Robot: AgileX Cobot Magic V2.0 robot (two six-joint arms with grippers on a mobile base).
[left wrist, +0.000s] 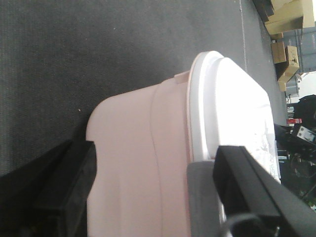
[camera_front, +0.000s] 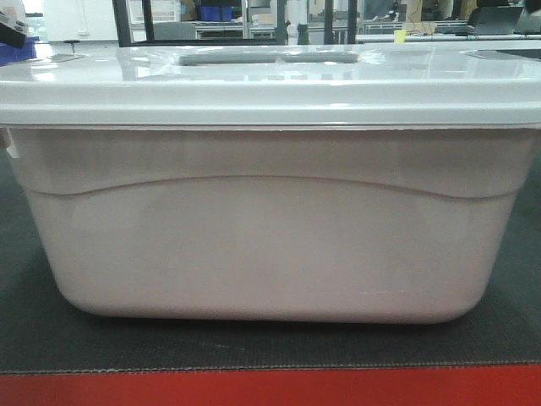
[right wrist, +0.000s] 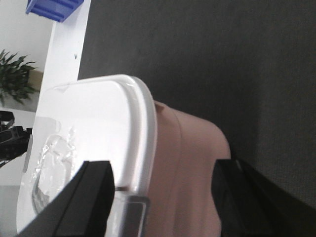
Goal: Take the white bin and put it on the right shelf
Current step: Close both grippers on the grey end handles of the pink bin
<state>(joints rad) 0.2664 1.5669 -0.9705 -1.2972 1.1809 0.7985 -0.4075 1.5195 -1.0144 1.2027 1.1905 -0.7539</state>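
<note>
White bin point(camera_front: 270, 245) sits on the surface point(camera_front: 25, 330); left gripper point(left wrist: 153, 165) and right gripper point(right wrist: 160, 173) straddle its ends, jaws wide open, likely for a joint lift.

The white bin point(camera_front: 270, 245) blocks almost my whole front view. Only thin strips of the dark fabric table point(camera_front: 25, 330) show free at either side and in front, up to the red edge point(camera_front: 270, 389). My left gripper point(left wrist: 150, 153) has its fingers spread wide with the bin's end across the gap. Bare table lies open beyond, with cardboard boxes point(left wrist: 286, 59) far off. My right gripper point(right wrist: 160, 168) is likewise spread, with open table past the bin and a blue bin point(right wrist: 52, 9) well apart.
</note>
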